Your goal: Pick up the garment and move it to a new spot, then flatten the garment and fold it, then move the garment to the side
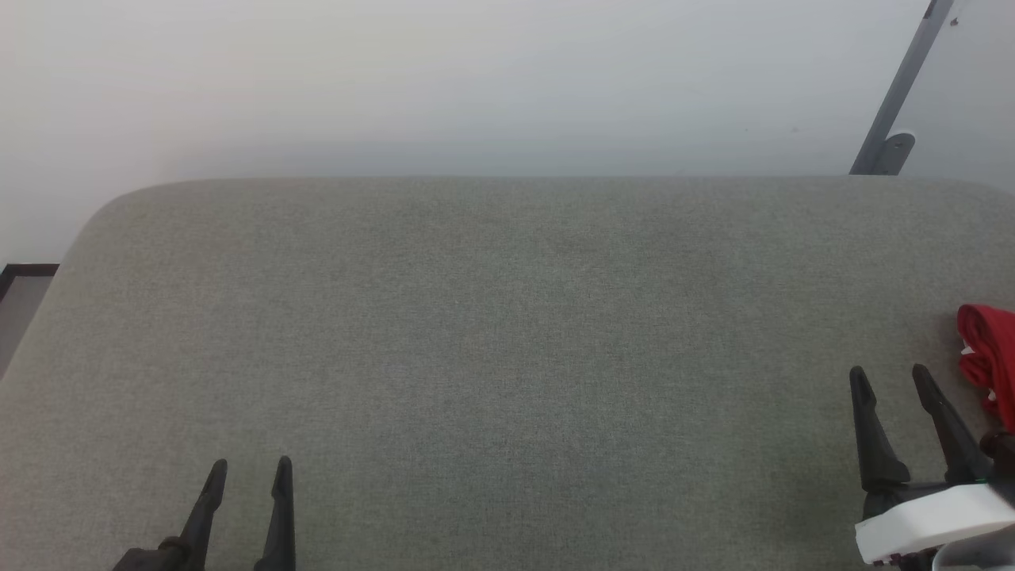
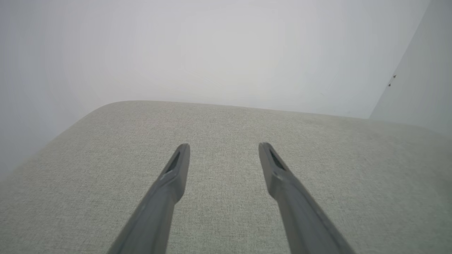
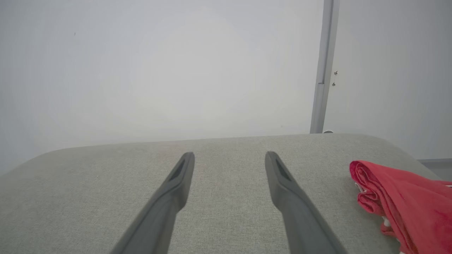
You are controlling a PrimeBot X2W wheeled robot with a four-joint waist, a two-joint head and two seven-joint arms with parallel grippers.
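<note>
A grey woven cushion (image 1: 507, 317) met a pale wall (image 1: 476, 79), a grey post (image 1: 900, 87) at two o'clock. The garment (image 1: 987, 357) lay folded at three o'clock. The left gripper (image 1: 253, 462) and right gripper (image 1: 888, 370) hovered spread, holding nothing.

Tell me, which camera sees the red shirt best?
The right wrist view. There the red shirt lies folded on the grey cushion, close up with its folds clear, though the edge cuts it off. The head view catches just a small red piece at its right edge. The left wrist view faces cushion and wall.
</note>
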